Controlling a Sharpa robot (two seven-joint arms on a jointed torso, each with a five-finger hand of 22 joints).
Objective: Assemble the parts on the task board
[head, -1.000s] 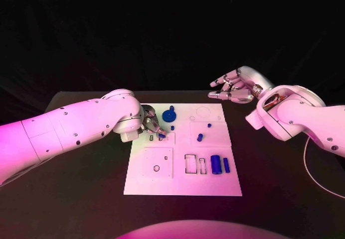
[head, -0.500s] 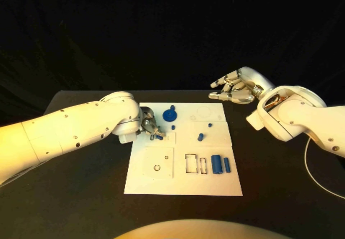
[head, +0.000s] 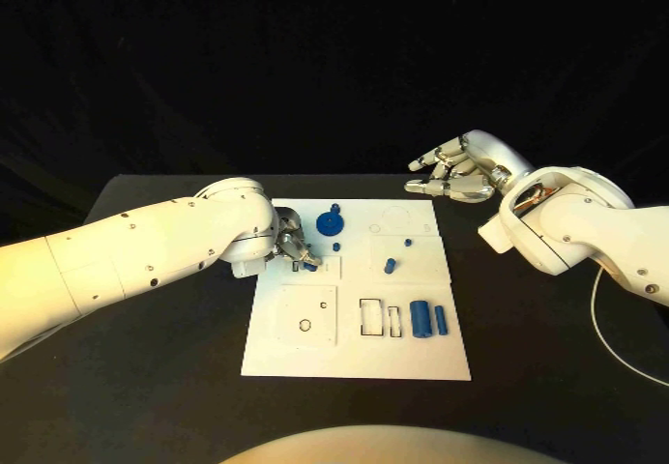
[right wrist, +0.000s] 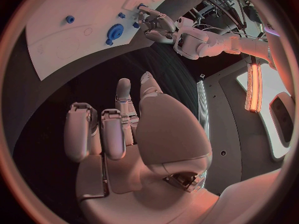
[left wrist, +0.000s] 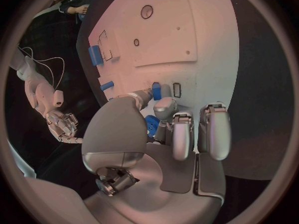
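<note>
White task board (head: 419, 362) carries blue parts (head: 419, 317) on a black desk (head: 543, 387); silver left hand (head: 292, 242), white arms

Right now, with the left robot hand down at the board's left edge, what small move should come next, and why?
Probably ease the left robot hand straight down. The left wrist view shows a small blue part between its fingers, just above a slot in the board. The right robot hand hangs off the board, holding nothing.

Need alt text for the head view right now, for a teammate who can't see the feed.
The left silver hand reaches over the white task board's upper left, fingers at a small blue part. The right silver hand hovers open beyond the board's far right corner, holding nothing. More blue parts sit on the board, including a round blue gear-like piece.
</note>
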